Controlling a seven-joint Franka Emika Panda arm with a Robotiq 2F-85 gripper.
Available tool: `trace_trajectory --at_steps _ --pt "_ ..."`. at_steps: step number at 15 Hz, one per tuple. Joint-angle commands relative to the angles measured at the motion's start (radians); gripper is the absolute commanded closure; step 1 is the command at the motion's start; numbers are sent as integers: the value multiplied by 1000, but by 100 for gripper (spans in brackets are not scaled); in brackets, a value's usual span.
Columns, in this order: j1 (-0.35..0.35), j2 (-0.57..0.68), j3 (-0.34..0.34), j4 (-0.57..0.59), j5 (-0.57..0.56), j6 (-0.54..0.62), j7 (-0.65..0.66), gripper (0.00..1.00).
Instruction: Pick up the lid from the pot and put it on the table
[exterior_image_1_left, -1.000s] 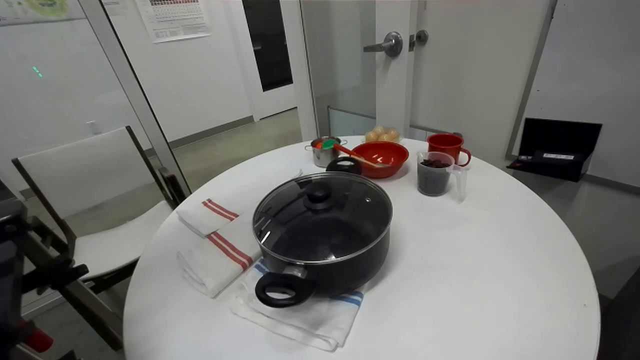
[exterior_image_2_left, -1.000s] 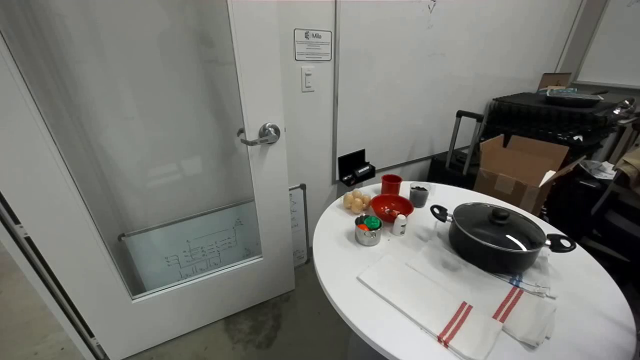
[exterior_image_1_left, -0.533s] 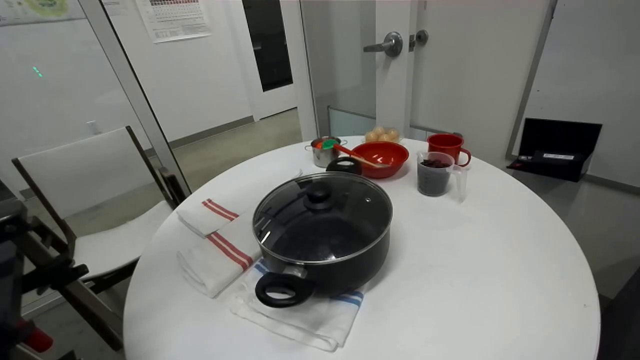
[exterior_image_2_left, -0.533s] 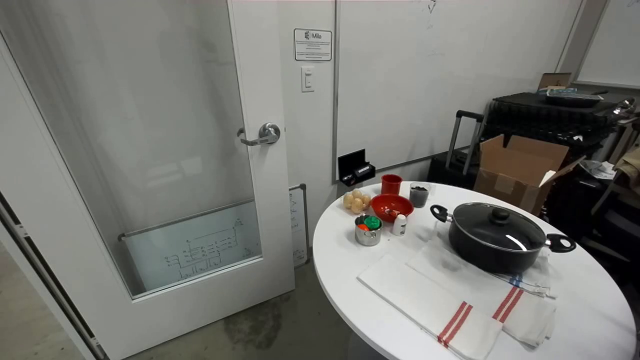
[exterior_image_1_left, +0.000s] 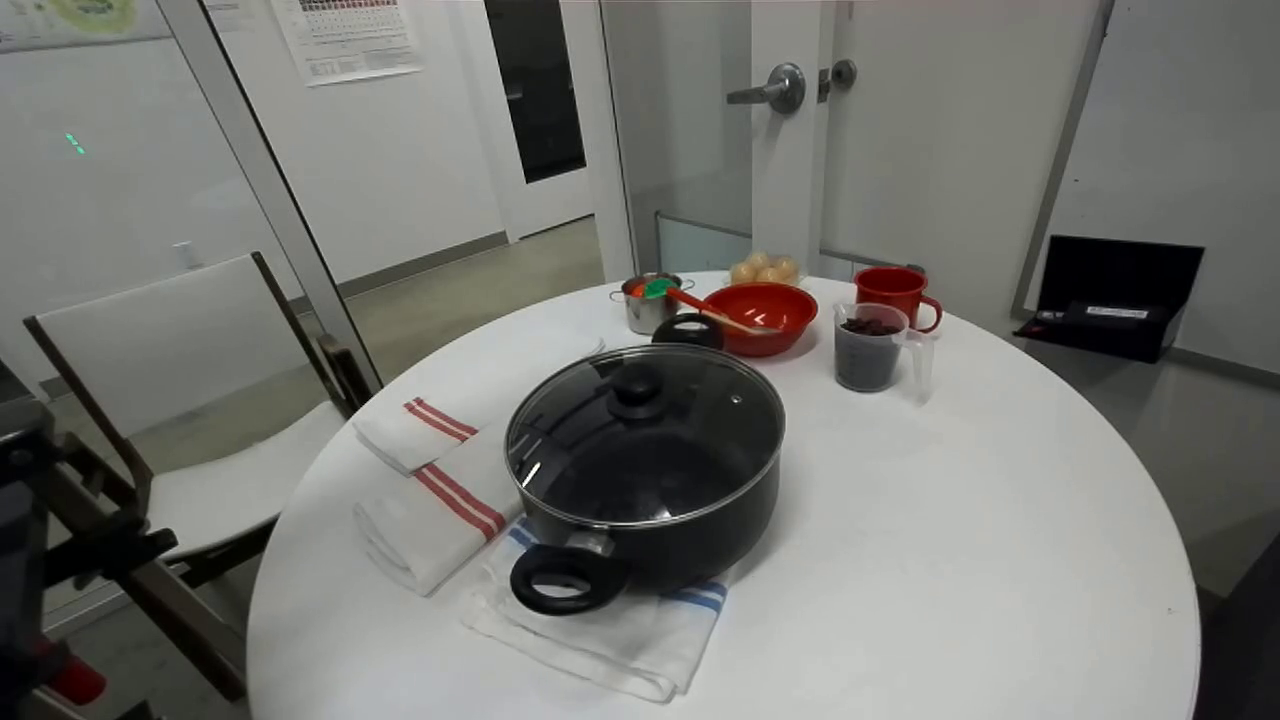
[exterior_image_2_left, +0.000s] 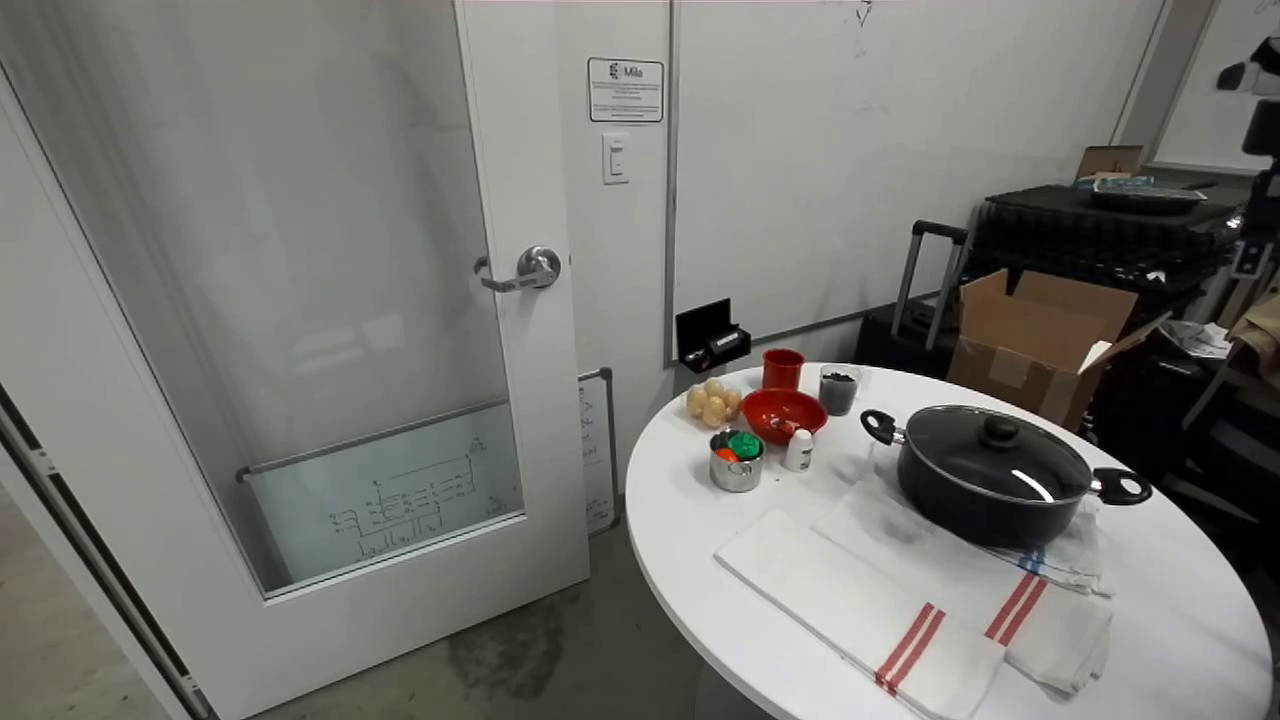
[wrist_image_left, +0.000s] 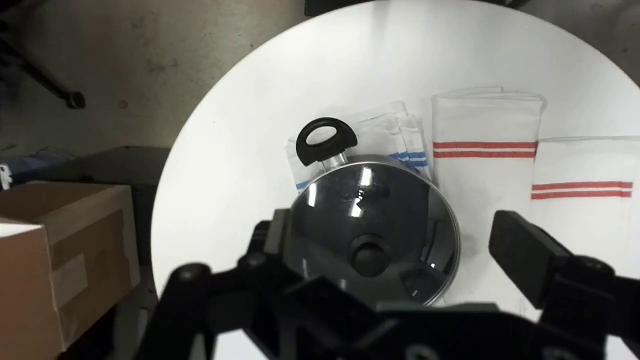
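The glass lid (exterior_image_1_left: 655, 460) with its black centre knob sits on the black pot (exterior_image_1_left: 690, 550). Both show in the other views too: the lid in an exterior view (exterior_image_2_left: 960, 450) and the wrist view (wrist_image_left: 400, 215), the pot in an exterior view (exterior_image_2_left: 960, 510). The pot stands partly on a folded cloth on the round white table (exterior_image_1_left: 960, 560). In the wrist view my gripper (wrist_image_left: 395, 242) is open and empty, high above the lid. The knob appears between its spread fingers, nearer the left one. The pot's far handle is hidden behind the gripper there.
Folded striped towels (exterior_image_1_left: 450, 510) lie beside and under the pot. A red bowl (exterior_image_1_left: 765, 315), a steel pot (exterior_image_1_left: 650, 310), a measuring cup (exterior_image_1_left: 868, 355), a red mug (exterior_image_1_left: 890, 290) and eggs (exterior_image_1_left: 765, 270) stand on the table. A cardboard box (exterior_image_2_left: 1040, 340) stands behind the table.
Part of the robot arm has come into view at the upper right edge of an exterior view. The lid, pot and other objects have not moved.
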Motion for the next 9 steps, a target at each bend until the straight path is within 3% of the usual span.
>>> trace_trajectory --at_steps 1,5,9 --pt "24 198 -48 132 111 58 -194 0" --pt "6 376 -29 262 211 53 -342 0" --pt "-15 552 -2 390 184 52 -347 0"
